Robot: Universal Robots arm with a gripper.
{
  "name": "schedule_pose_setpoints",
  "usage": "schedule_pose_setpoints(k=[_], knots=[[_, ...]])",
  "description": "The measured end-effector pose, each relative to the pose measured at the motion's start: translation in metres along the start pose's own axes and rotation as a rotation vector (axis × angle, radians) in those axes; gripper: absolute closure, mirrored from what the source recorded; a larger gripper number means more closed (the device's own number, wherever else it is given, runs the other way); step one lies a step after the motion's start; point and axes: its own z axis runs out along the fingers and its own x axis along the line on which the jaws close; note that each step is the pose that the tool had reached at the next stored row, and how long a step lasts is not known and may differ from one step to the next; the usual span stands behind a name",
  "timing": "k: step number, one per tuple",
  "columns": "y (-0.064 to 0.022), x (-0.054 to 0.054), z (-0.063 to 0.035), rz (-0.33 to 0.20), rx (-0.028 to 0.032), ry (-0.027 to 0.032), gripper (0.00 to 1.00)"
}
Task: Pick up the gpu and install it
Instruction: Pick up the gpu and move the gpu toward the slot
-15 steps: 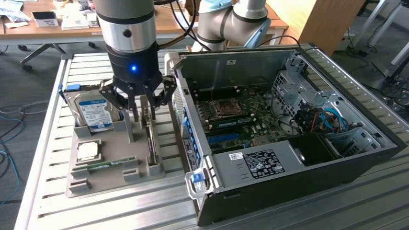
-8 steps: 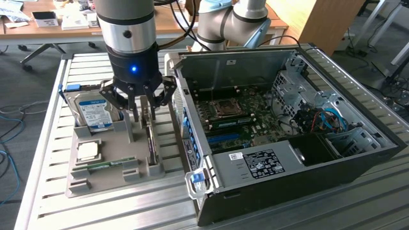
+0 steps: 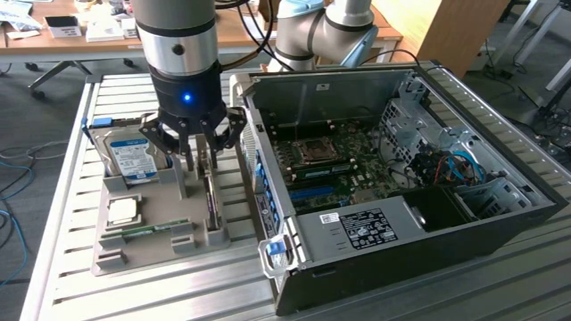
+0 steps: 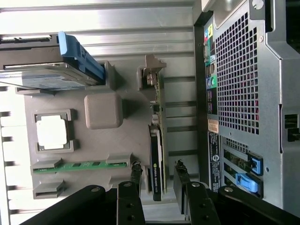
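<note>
End effector (image 3: 200,163) hangs part-open astride the upright gpu (image 4: 156,157) in its grey holder (image 4: 104,146), gripping nothing; label text unreadable.

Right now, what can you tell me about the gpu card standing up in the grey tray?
The gpu is a thin card standing on its long edge in a slot of the grey tray, on the side nearest the open computer case. Part is black with a small green mark, the rest green board, ending in a grey metal bracket. The open gripper has a finger either side of it, with gaps, not squeezing it.
</note>
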Motion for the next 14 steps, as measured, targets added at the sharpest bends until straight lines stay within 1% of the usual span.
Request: schedule_pose_setpoints(k=[8, 11, 14], knots=[[-0.0003, 0.0002, 0.0077, 0.000, 0.0004, 0.0003, 0.58], [-0.0003, 0.0002, 0.0081, 0.000, 0.0006, 0.0006, 0.58], [-0.0003, 0.0002, 0.0092, 0.000, -0.0004, 0.0001, 0.58]])
